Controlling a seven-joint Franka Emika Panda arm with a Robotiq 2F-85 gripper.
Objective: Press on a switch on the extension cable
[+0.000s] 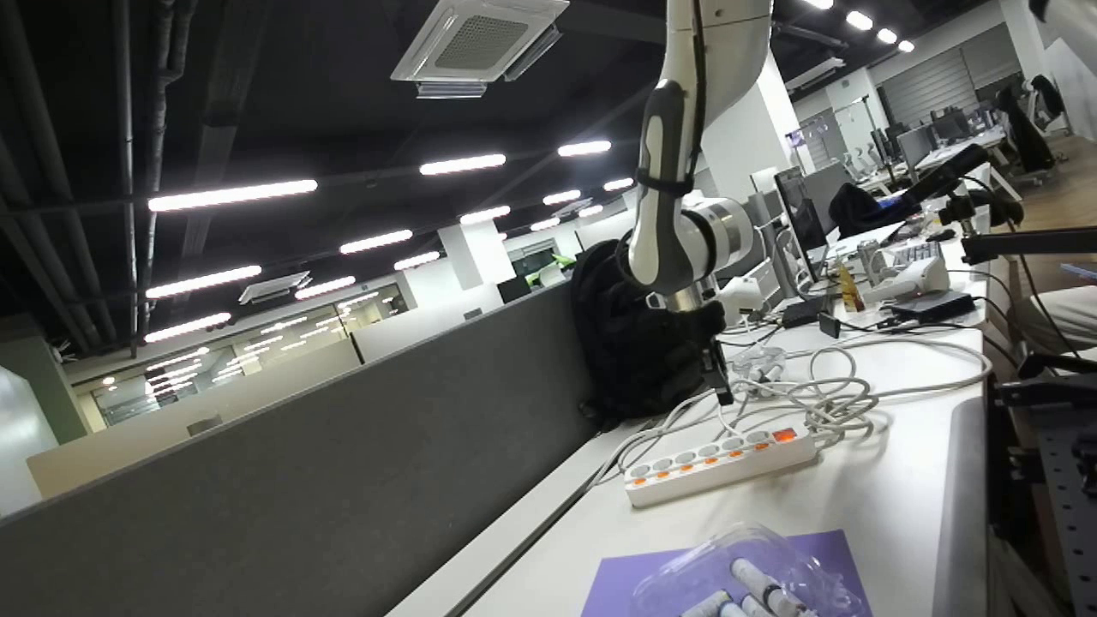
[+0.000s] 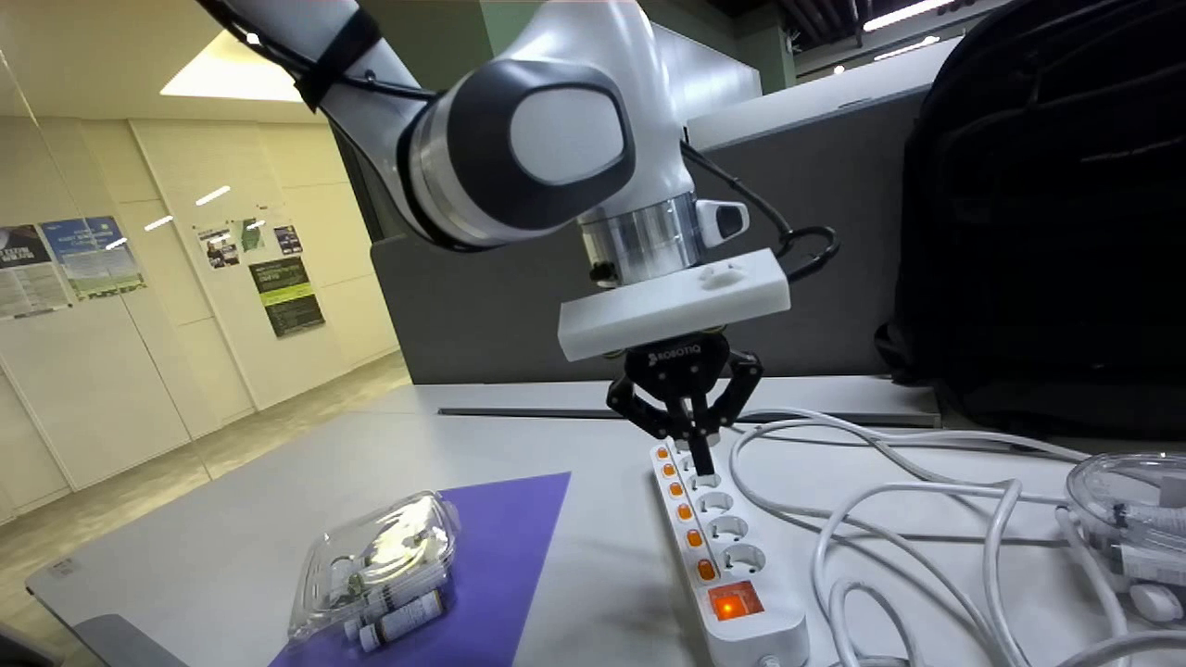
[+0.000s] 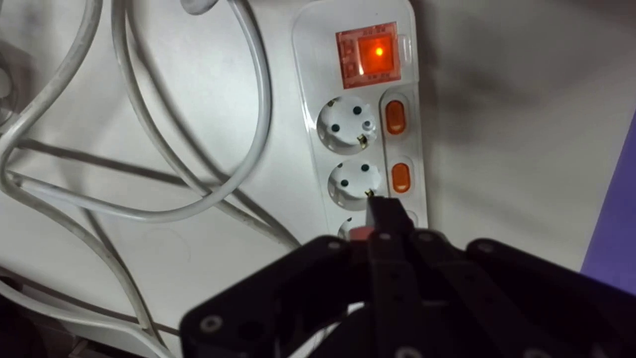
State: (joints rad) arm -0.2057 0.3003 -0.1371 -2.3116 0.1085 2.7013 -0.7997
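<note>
The white extension cable lies on the table in both exterior views (image 1: 724,480) (image 2: 769,616) and the wrist view (image 3: 318,64). It has a row of round sockets, small orange switches (image 2: 694,538) (image 3: 400,178) beside them, and a large lit orange-red switch (image 2: 737,600) (image 3: 368,54) at one end. My gripper (image 2: 702,456) points down over the row of sockets, away from the large switch. Its black fingers are shut together with nothing held (image 3: 390,214). In the wrist view they hide the strip's lower part. Whether the tips touch the strip cannot be told.
White cords (image 2: 889,537) loop beside the strip. A clear plastic box (image 2: 380,565) with white tubes rests on a purple sheet (image 2: 528,547). Another clear container (image 2: 1130,505) stands by the cords. A black backpack (image 1: 634,343) and grey partition (image 1: 343,480) stand behind.
</note>
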